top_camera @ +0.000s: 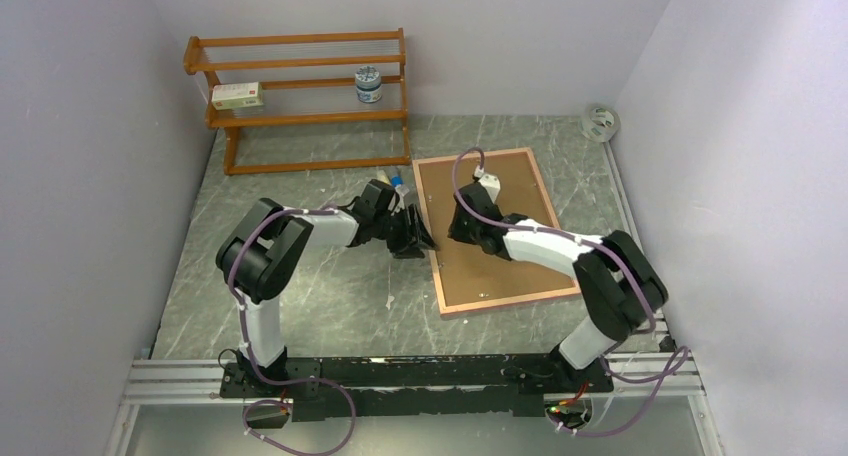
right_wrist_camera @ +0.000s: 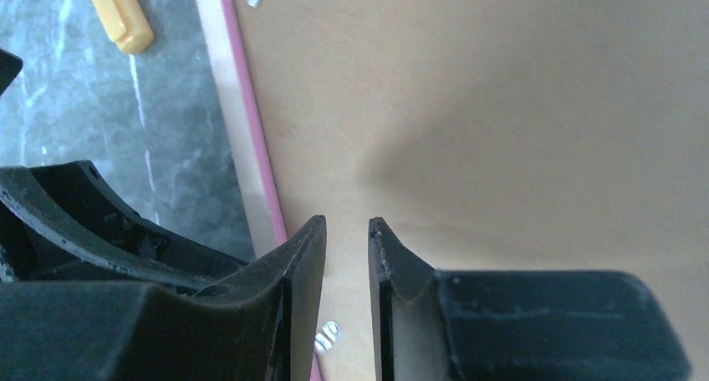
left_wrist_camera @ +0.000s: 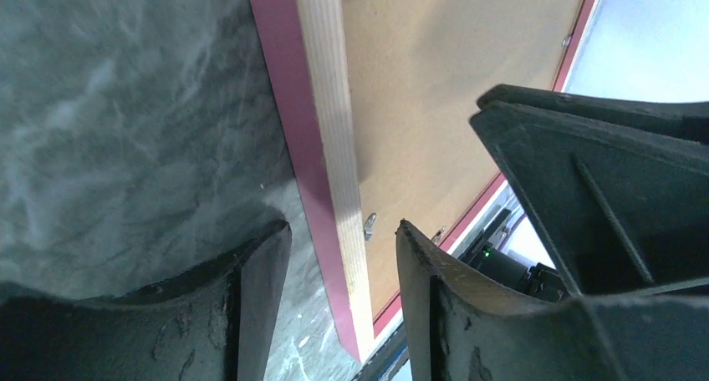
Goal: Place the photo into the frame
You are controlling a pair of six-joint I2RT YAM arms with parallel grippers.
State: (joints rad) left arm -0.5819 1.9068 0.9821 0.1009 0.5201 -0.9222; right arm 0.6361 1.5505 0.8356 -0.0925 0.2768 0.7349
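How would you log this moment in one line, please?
frame back up | left gripper open at its edge | right gripper open over backing | photo unseen

3 plain pale walls close in the scene: a back wall, a left wall and a right wall, all faintly lilac under soft, even light. The tabletop is grey-green, marbled with white veins. An orange wooden shelf rack stands at its far left against the back wall, holding a small box and a lidded jar. A metal rail runs along the near edge.
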